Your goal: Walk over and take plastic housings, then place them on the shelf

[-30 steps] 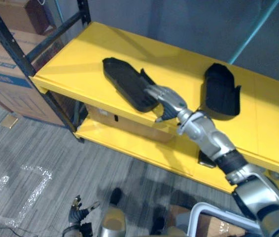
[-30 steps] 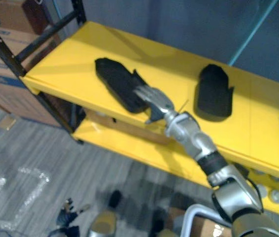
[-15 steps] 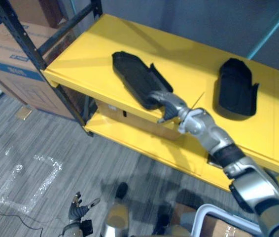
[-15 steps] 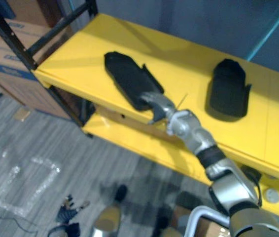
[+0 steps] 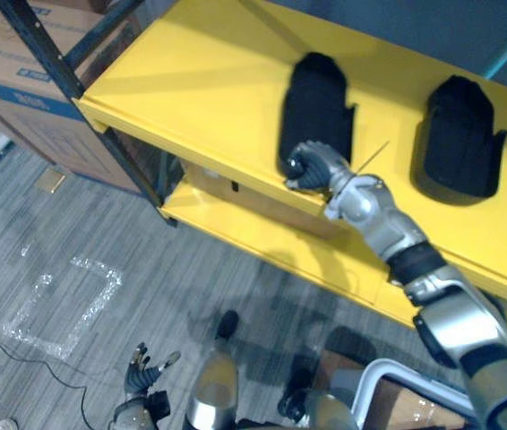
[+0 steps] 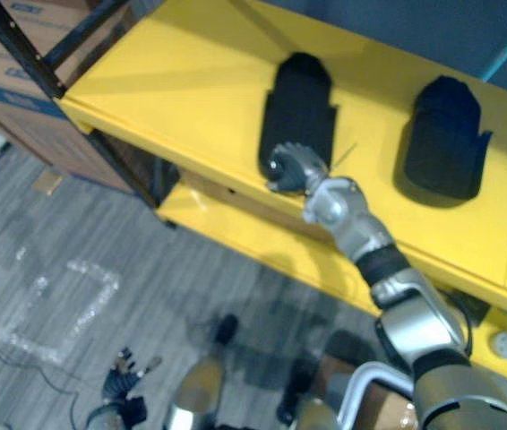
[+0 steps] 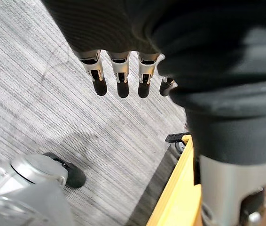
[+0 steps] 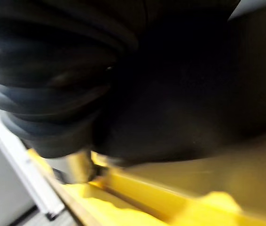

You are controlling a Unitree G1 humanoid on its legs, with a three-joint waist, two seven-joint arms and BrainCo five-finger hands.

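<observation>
Swung out of its slant, the long black plastic housing [image 5: 318, 103] lies square on the yellow metal shelf [image 5: 200, 81]. At near left the left hand [image 5: 143, 385] hangs loose-fingered. The right hand [image 5: 312, 166], curled round the housing's near end, should slide it farther in, clear of the second black plastic housing [image 5: 461, 134] at right.

I can make out no legible text from here; the cardboard box [image 5: 21, 116] beside the shelf [image 5: 191, 81] carries red and blue printed bands (too blurred for me to read).
</observation>
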